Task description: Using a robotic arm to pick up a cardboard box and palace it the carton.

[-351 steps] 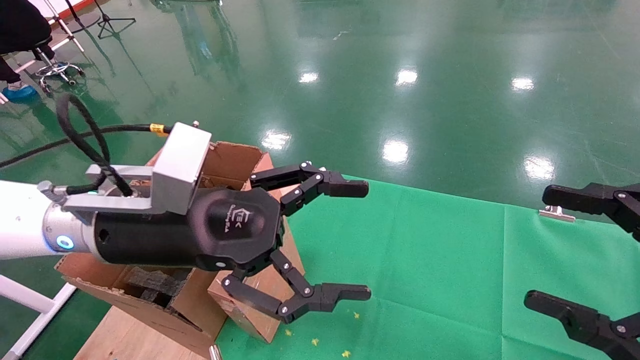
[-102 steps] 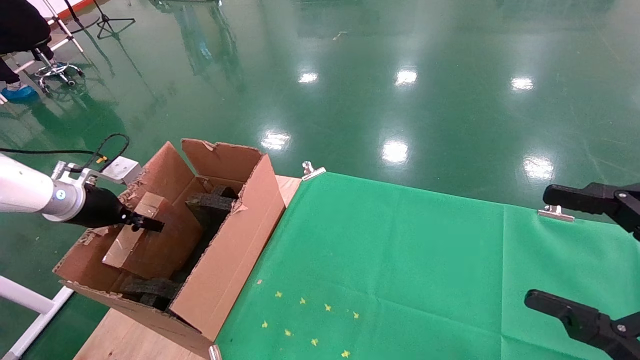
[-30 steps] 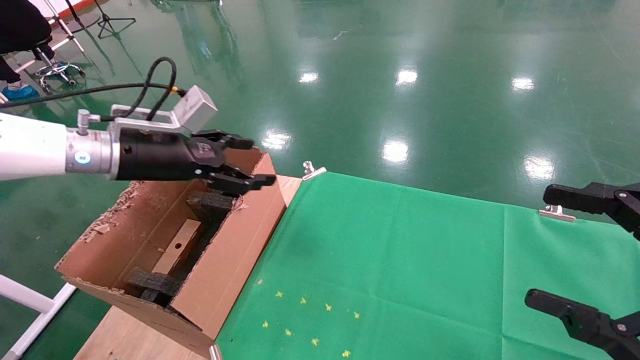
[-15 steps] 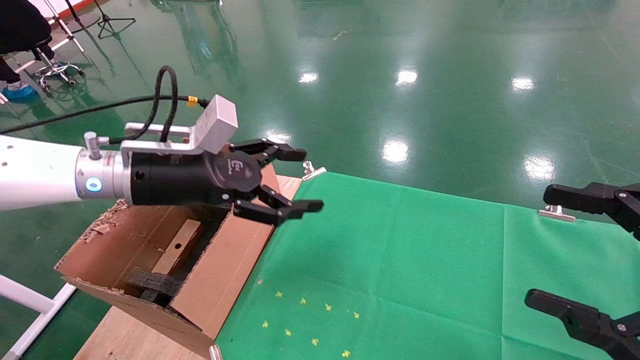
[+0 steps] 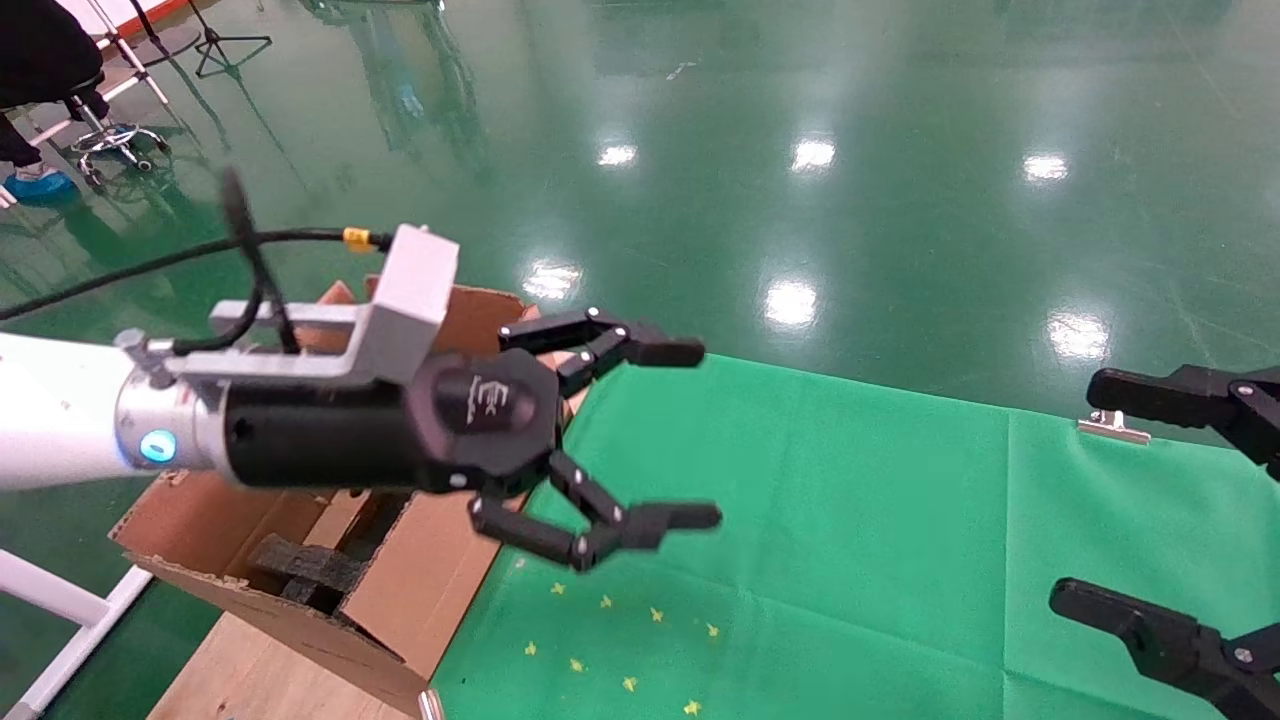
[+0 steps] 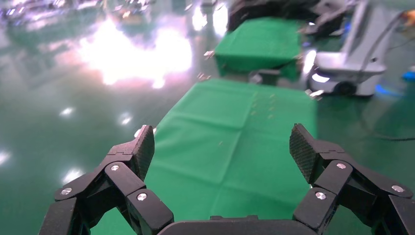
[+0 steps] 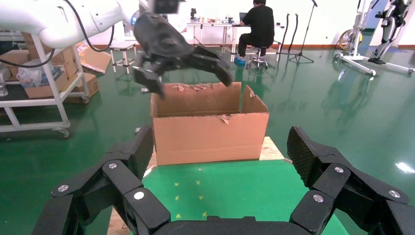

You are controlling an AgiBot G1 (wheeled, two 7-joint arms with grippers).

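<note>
Moving above carton (image 5: pixel 420 590) — left end effector (image 5: pixel 683 432), spread, empty

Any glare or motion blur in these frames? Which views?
Head view: ceiling lights glare off the green floor; the left claw and its cable smear slightly. Left wrist view: a large blown-out glare patch, background soft. Right wrist view: the carton is sharp, the distant left claw blurred.

The corrugated cardboard carton (image 5: pixel 420 590) is showing a ragged, torn rim, with rough black foam (image 5: pixel 305 565) lying inside. Matt green cloth (image 5: pixel 850 520) is covering the wooden table (image 5: pixel 260 670), while the glossy green floor (image 5: pixel 800 200) is mirroring lights.
</note>
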